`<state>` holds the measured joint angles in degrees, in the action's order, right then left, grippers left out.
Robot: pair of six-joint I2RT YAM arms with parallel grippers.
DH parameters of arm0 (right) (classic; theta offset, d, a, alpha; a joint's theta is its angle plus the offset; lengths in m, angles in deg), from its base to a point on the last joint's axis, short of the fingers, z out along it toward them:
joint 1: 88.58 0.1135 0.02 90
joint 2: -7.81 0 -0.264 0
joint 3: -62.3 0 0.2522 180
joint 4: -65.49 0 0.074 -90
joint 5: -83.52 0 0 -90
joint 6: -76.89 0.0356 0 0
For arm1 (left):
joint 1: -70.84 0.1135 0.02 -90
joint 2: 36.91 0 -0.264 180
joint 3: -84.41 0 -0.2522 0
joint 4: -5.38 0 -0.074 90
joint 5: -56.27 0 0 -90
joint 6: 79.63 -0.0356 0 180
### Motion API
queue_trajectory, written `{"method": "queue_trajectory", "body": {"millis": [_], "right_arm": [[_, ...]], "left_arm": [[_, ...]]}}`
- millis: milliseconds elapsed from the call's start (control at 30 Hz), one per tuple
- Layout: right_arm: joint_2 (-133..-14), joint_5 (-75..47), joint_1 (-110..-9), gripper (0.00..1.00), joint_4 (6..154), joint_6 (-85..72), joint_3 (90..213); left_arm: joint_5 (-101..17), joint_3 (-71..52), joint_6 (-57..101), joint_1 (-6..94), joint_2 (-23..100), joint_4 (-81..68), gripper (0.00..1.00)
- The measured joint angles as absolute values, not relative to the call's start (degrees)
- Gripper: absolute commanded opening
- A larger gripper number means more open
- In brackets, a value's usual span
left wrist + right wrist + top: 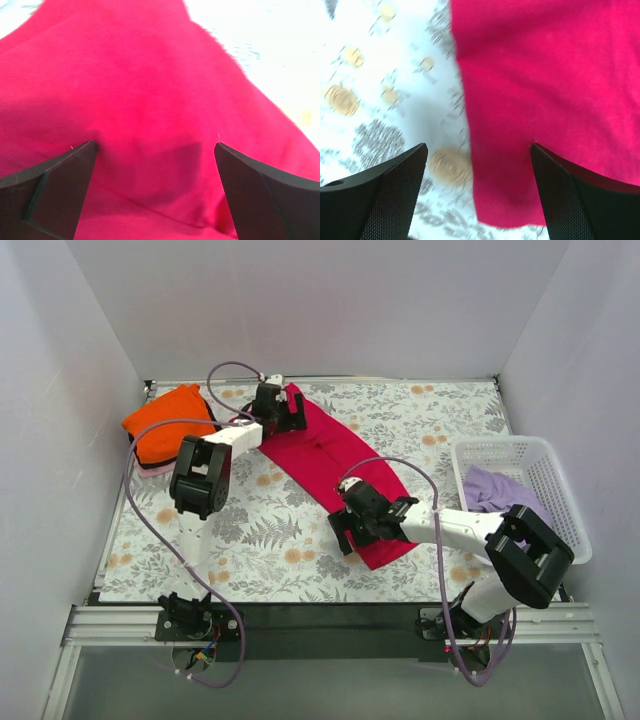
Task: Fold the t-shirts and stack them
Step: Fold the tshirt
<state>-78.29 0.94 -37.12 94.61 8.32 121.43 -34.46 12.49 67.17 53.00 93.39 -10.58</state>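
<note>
The crimson-magenta t-shirt [335,455] lies as a long folded strip slanting from far left to near right on the floral table. My left gripper [285,410] is open over its far end, cloth [150,100] filling the gap between the jaws. My right gripper [352,535] is open over the near end, straddling the shirt's left edge [530,100]. The bright orange t-shirt [168,422] sits folded at the far left on a pale pink shirt [152,469]. The lavender t-shirt [492,490] lies in the basket.
A white lattice basket [545,465] stands at the right edge. White walls enclose the table on three sides. The floral tablecloth [270,540] shows bare between the arms, and also in the right wrist view [385,85].
</note>
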Motion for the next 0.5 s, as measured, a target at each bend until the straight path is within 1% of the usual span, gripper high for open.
{"method": "queue_trajectory", "body": {"millis": [100, 167, 300, 400, 500], "right_arm": [[-75.85, 1.49, -35.24, 0.77, 97.75, 9.24, 122.00], [-72.98, 3.33, -35.00, 0.79, 99.66, 9.22, 123.27], [-68.33, 8.77, -35.50, 0.81, 100.79, 8.30, 128.53], [-67.91, 11.63, -37.10, 0.82, 100.11, 6.83, 132.82], [-69.70, 13.01, -40.53, 0.81, 99.00, 5.00, 134.81]], "left_arm": [[-34.79, 14.26, 66.20, 50.94, 93.50, -11.01, 0.97], [-35.07, 15.72, 65.99, 49.78, 93.50, -10.95, 0.98], [-35.25, 16.84, 65.59, 48.12, 92.02, -11.14, 0.98], [-34.40, 15.79, 65.44, 48.30, 89.46, -11.34, 0.98], [-32.36, 11.62, 65.59, 48.82, 84.56, -11.49, 0.98]]}}
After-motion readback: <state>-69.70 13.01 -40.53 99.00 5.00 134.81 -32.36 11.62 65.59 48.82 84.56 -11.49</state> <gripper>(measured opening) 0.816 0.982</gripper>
